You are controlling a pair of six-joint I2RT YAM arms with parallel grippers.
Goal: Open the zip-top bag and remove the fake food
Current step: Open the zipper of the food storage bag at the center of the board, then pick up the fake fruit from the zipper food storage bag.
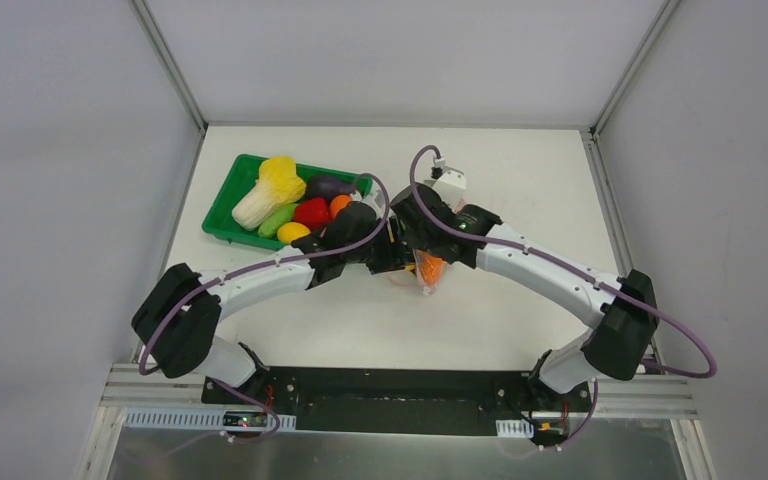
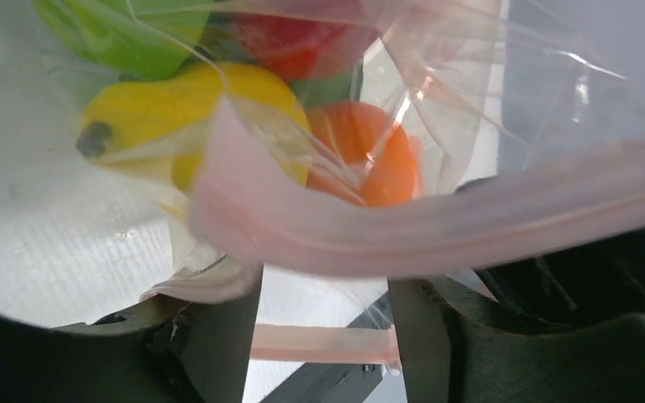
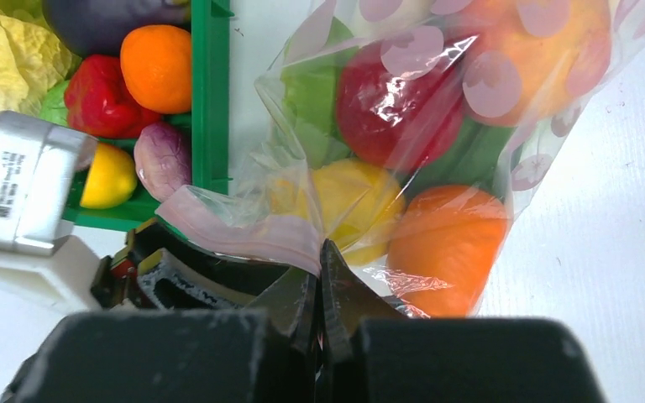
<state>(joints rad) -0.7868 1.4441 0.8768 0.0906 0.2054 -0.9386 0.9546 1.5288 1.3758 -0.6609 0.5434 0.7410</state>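
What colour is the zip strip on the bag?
Pale pink. The zip strip shows best in the left wrist view.

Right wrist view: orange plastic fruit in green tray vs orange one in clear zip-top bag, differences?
The loose orange plastic fruit lies uncovered; the bagged orange fruit sits behind the pink-dotted clear zip-top bag. The loose one looks smaller, farther; the bagged one larger, nearer the camera. Both glossy, rounded.

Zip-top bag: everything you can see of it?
Clear, soft, crinkled plastic zip-top bag with pale pink dots and a pink zip strip, whose halves look parted. Inside: orange, yellow, red and green fake food. It rests on the white table beside the green tray. Right end effector is shut on its rim; left end effector open around the strip.
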